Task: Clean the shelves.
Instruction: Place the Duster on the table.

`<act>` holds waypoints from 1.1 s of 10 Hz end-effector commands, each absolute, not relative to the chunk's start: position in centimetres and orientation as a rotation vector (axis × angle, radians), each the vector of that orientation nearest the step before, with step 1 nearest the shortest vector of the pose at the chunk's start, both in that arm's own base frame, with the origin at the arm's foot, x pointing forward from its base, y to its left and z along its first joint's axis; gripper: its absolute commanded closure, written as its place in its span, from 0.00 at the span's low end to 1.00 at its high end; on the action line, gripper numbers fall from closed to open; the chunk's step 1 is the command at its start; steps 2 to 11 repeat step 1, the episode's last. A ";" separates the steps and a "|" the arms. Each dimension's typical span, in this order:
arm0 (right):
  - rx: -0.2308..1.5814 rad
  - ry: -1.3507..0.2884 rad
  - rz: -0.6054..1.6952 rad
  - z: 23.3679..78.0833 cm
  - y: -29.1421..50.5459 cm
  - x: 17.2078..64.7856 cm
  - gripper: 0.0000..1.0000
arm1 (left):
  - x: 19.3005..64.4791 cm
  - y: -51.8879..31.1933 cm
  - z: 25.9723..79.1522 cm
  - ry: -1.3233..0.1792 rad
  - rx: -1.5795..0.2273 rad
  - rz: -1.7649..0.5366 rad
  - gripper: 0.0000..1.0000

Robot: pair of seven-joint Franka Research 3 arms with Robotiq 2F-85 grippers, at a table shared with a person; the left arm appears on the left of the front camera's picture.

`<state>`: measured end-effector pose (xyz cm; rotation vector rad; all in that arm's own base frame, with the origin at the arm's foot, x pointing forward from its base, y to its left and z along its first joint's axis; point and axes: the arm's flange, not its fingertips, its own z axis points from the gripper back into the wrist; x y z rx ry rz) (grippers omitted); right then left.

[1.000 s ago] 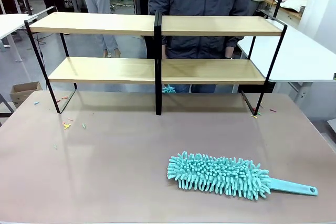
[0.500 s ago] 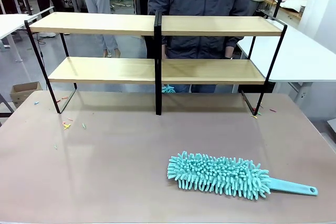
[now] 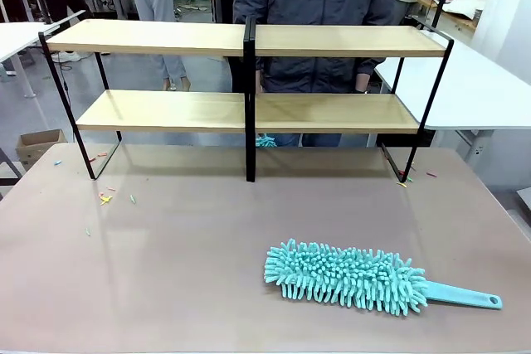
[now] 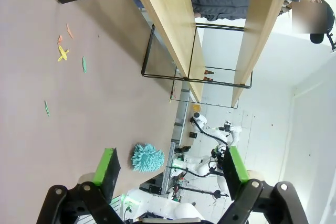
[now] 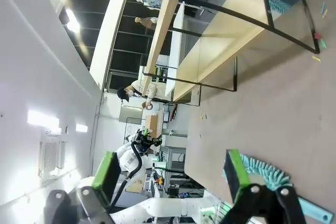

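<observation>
Holding nothing, my left gripper [image 4: 170, 166] and right gripper [image 5: 170, 174] both stand wide open. Nearer me than the shelves [image 3: 249, 109], a teal duster [image 3: 353, 278] lies flat

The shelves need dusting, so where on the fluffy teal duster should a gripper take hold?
Probably the flat teal plastic handle, from above: it lies bare on the table, pointing to the robot's right, while the fluffy teal duster head is soft chenille. The open right gripper seems nearer.
</observation>
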<state>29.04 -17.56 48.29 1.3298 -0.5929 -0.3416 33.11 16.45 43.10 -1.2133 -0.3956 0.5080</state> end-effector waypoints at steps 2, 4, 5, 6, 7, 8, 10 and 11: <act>1.321 -0.602 -0.320 48.2 -17.8 29.0 0.00 | 32.9 16.3 43.0 -0.405 -1.224 0.496 0.00; 1.321 -0.602 -0.320 48.2 -17.8 29.0 0.00 | 32.9 16.3 43.0 -0.405 -1.224 0.496 0.00; 1.321 -0.602 -0.320 48.2 -17.8 29.0 0.00 | 32.9 16.3 43.0 -0.405 -1.224 0.496 0.00; 1.321 -0.602 -0.320 48.2 -17.8 29.0 0.00 | 32.9 16.3 43.0 -0.405 -1.224 0.496 0.00; 1.321 -0.602 -0.320 48.2 -17.8 29.0 0.00 | 32.9 16.3 43.0 -0.405 -1.224 0.496 0.00; 1.321 -0.602 -0.320 48.2 -17.8 29.0 0.00 | 32.9 16.3 43.0 -0.405 -1.224 0.496 0.00; 1.321 -0.602 -0.320 48.2 -17.8 29.0 0.00 | 32.9 16.3 43.0 -0.405 -1.224 0.496 0.00; 1.321 -0.602 -0.320 48.2 -17.8 29.0 0.00 | 32.9 16.3 43.0 -0.405 -1.224 0.496 0.00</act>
